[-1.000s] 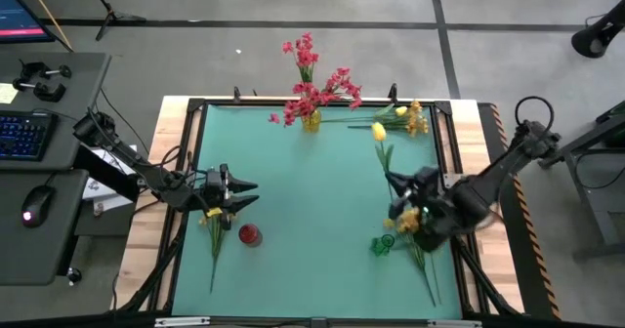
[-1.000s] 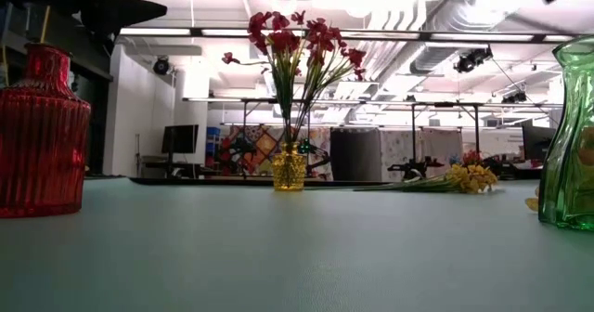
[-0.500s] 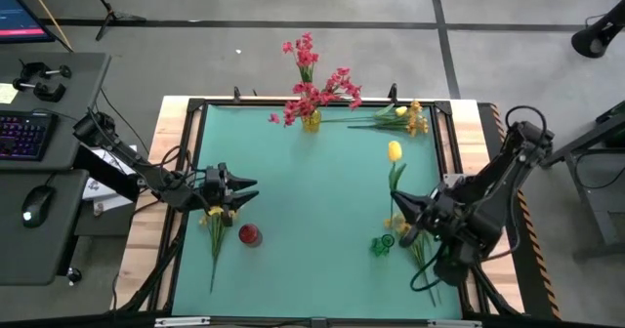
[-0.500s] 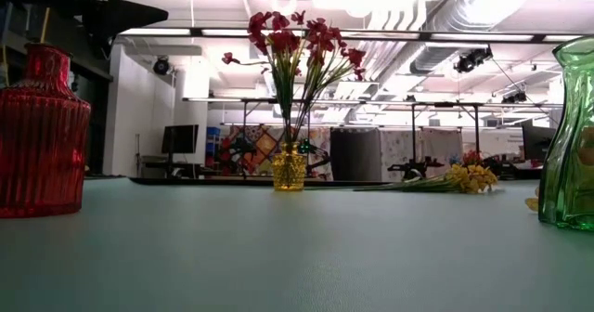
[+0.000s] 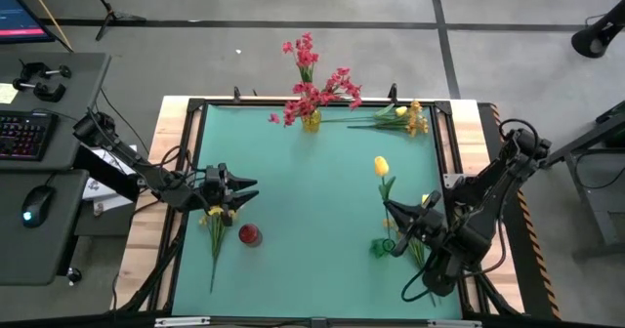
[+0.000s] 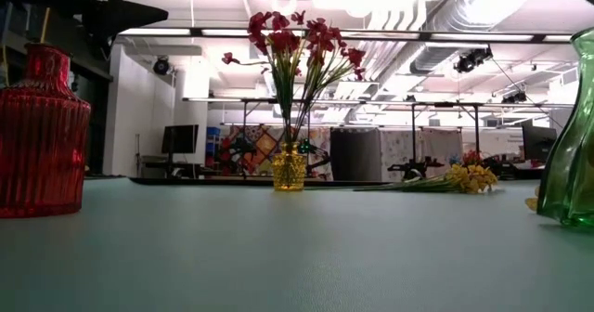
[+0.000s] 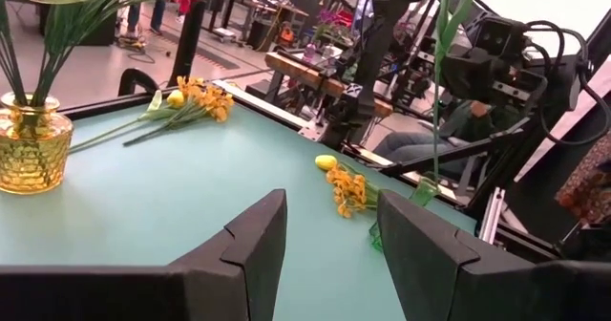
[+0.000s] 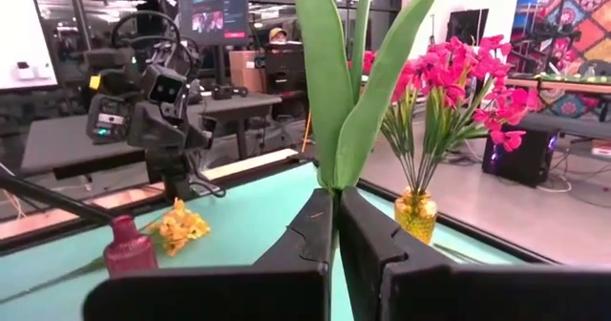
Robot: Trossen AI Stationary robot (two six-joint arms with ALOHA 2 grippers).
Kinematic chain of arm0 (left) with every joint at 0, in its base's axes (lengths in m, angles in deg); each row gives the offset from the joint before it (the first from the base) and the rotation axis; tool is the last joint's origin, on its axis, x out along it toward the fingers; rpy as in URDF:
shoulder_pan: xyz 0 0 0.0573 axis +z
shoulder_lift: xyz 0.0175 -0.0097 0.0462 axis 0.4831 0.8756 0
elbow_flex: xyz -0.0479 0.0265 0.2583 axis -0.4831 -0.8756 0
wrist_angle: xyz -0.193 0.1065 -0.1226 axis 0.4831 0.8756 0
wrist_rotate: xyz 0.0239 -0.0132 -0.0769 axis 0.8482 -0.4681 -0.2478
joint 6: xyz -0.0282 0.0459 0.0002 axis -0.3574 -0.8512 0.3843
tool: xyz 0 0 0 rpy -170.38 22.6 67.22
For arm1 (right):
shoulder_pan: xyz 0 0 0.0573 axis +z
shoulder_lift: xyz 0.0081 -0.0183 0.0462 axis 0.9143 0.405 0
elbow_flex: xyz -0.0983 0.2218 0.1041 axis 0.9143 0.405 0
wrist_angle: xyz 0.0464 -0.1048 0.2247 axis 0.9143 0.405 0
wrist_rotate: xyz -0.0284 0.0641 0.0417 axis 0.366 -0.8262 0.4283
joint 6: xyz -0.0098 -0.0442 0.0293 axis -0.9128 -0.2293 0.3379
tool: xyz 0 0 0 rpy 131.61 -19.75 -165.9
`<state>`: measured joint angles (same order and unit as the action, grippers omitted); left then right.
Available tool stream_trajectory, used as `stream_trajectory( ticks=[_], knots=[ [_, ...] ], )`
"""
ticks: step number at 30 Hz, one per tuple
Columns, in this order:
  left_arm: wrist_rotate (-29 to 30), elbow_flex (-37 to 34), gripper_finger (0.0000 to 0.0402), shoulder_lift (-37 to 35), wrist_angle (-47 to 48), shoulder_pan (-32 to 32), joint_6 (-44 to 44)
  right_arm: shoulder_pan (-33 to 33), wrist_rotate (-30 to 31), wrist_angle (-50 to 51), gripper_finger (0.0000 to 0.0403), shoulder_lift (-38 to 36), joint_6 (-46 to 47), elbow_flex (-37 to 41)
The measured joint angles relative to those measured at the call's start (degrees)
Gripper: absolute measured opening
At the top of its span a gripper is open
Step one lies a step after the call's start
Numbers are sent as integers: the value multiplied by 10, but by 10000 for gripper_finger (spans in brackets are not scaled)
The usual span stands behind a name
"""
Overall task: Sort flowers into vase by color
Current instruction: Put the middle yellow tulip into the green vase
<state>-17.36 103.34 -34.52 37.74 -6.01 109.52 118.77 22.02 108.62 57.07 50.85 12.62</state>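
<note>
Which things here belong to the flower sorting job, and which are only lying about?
Job: yellow tulip held in the right gripper; red-pink flowers in the yellow vase; red vase; green vase; orange-yellow sprays.

Lying about: keyboard, mouse.

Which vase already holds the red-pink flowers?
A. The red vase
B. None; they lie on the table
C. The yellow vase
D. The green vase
C: the red-pink flowers stand upright in the yellow vase at the table's far edge; the low view shows their stems going into it.
</note>
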Motion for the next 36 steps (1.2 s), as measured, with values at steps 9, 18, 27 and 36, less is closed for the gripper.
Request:
stream_trajectory(
  ticks=[9, 18, 27, 36],
  knots=[
    [11, 0, 152, 0, 0, 0, 0, -2, 0, 1, 0, 0, -25, 0],
    [11, 0, 152, 0, 0, 0, 0, -7, -1, 5, 0, 0, -65, -27],
    [11, 0, 152, 0, 0, 0, 0, -9, -1, 9, 0, 0, -51, -31],
    [10, 0, 152, 0, 0, 0, 0, -13, -1, -4, 0, 0, -37, -31]
  ],
)
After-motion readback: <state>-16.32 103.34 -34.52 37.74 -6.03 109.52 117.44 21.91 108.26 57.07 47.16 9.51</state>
